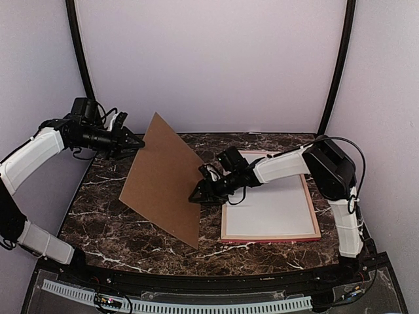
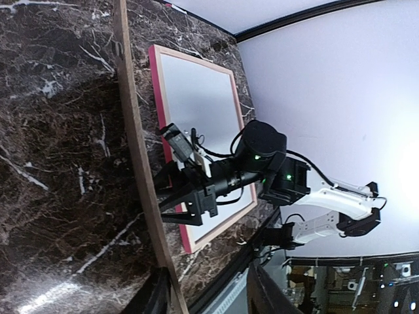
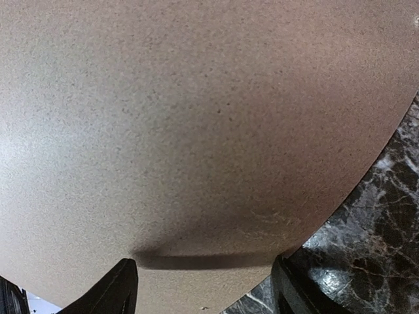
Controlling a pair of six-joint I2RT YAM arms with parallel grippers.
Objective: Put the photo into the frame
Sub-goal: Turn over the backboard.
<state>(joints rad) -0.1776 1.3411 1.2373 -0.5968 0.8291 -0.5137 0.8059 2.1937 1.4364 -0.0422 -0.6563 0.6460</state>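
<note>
Robot lab test cell, not a home. Dark marble-look table (image 1: 131, 216) stood boxed in by plain pale walls (image 1: 209, 65) behind and at both sides. Black poles (image 1: 78, 46) rose at the table's far corners. Left arm (image 1: 29, 160) and right arm (image 1: 340, 196) were bolted at the table's near edge, by a slotted cable strip (image 1: 196, 305). Beyond that edge was blurred lit equipment (image 2: 340, 281).

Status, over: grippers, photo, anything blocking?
Left gripper parted at edge of brown board; right gripper open at its face. Photo not in sight; frame flat on table, white sheet inside. Board stands tilted beside frame, not covering it.
</note>
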